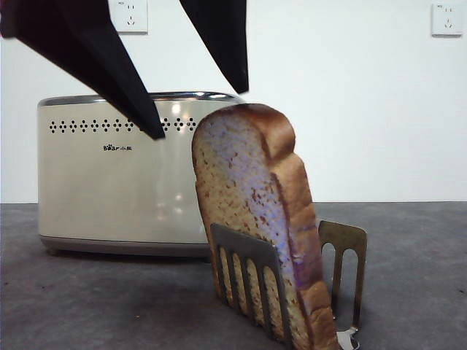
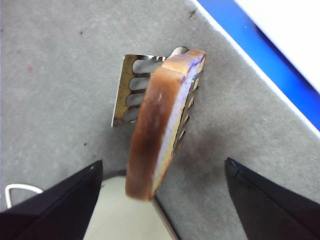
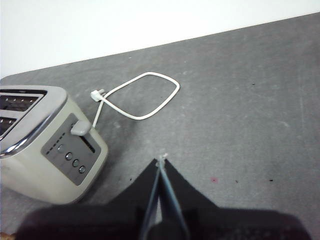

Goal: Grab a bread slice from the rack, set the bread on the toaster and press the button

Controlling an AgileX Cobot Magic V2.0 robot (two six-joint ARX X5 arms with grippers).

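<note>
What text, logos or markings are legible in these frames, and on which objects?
"Bear": small dark logo on the side of the toaster, followed by tiny characters too small to read.
Wall sockets: tiny marks at the corners, too small to read.
Toaster end panel: round buttons, any marks too blurred to read.
No text on the slice of bread or the rack.

The toaster [image 1: 109,182] is cream with a chrome rim and dotted black vents. The slice of bread [image 1: 252,211] shows brown crust around pale speckled crumb. The rack [image 1: 248,281] is shiny steel, the counter [image 1: 87,299] dark grey.
</note>
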